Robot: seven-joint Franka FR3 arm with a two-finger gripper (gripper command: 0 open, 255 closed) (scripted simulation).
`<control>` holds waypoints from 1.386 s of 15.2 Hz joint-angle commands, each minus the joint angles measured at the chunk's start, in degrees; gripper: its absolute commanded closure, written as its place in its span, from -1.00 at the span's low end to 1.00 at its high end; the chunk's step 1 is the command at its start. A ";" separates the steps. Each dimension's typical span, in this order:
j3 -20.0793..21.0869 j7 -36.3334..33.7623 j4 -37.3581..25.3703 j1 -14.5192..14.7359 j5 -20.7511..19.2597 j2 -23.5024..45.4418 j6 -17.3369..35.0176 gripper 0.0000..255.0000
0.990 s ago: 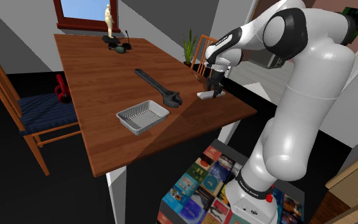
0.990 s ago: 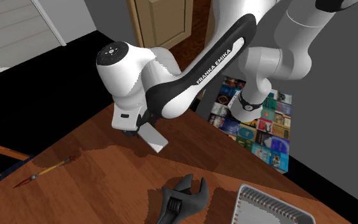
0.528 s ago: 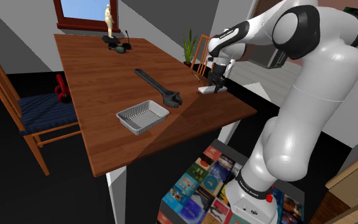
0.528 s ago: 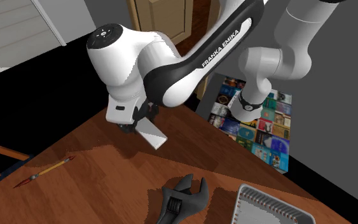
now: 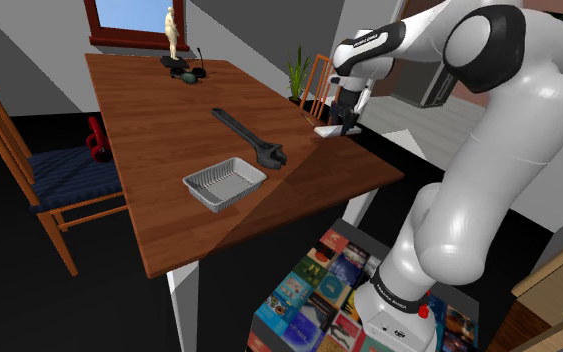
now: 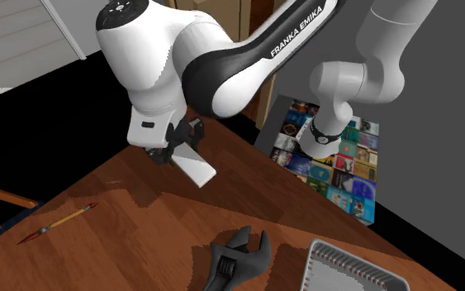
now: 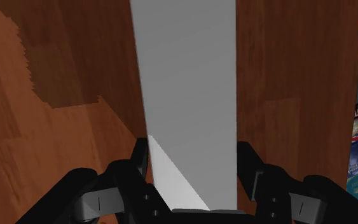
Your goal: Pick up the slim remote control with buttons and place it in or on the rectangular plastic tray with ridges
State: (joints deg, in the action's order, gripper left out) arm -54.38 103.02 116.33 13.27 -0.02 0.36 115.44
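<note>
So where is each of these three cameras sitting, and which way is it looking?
Shoulder view: beside and slightly behind the stand, looking down over the wooden table; the whole white arm shows, reaching up and left.
Second exterior view: across the table, facing back toward the stand; the arm's upper links loom close.
Wrist view: mounted at the arm's end, looking along the black fingers at the white remote they clasp.
Shared: both exterior views show the wrench and ridged tray; all three show the remote.
</note>
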 commanded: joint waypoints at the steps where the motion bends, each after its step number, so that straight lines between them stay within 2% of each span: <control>1: 0.07 -0.39 -0.45 0.09 -0.54 -0.59 -0.80 1.00; 5: 3.94 -9.34 4.08 2.74 -5.63 -6.75 -0.36 1.00; 10: 9.53 -18.77 8.26 4.81 -8.70 -11.53 -0.24 1.00; 15: 14.79 -26.80 10.87 7.07 -9.29 -13.83 -0.15 1.00; 21: 20.35 -35.22 11.93 10.47 -8.07 -14.04 0.08 1.00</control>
State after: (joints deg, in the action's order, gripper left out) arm -35.09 69.45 128.17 23.12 -8.28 -13.51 115.67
